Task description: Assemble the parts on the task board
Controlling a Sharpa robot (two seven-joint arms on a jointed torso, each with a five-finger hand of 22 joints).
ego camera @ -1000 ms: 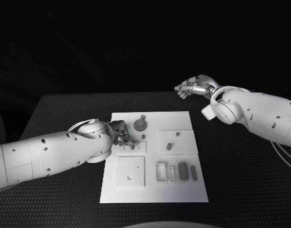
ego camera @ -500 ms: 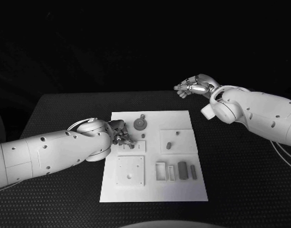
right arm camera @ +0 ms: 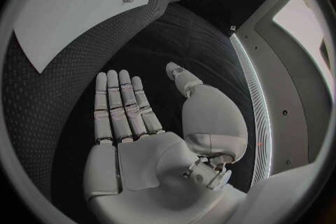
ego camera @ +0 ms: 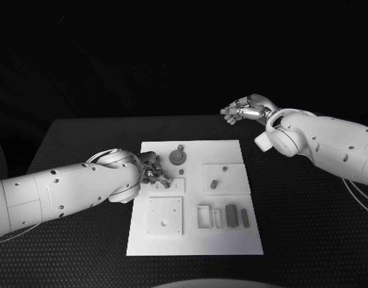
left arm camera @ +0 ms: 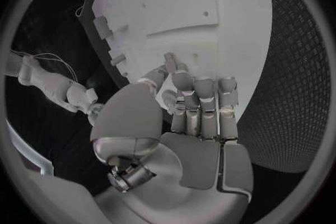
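— Where's the board?

— The white task board (ego camera: 197,198) lies flat in the middle of the black desk (ego camera: 80,138). The left hand (ego camera: 153,170) is over its far-left part, beside the round geared piece (ego camera: 177,158).

— Is that hand holding anything?

— From the wrist camera its fingers (left arm camera: 199,95) are curled over, and a small grey peg (left arm camera: 170,61) stands at the fingertips, seemingly pinched against the thumb. I'd say it grips that part, though the contact itself is small and hard to read.

— And the other one?

— The right hand (ego camera: 246,110) hangs near the far edge of the desk, well apart from the board. Its wrist view shows the palm flat, fingers (right arm camera: 119,103) straight and spread, nothing in it.

— How do you reckon the pieces handle?

— Small, stiff and light, I'd guess; hard plastic or metal, nothing that bends. The risk is slipping: a smooth little peg between metal fingertips could twist or pop out. Best taken by its sides near the top, kept upright, so the lower end stays free to enter its hole. The grey blocks (ego camera: 232,216) near the right edge look easier, gripped across their long flat faces.
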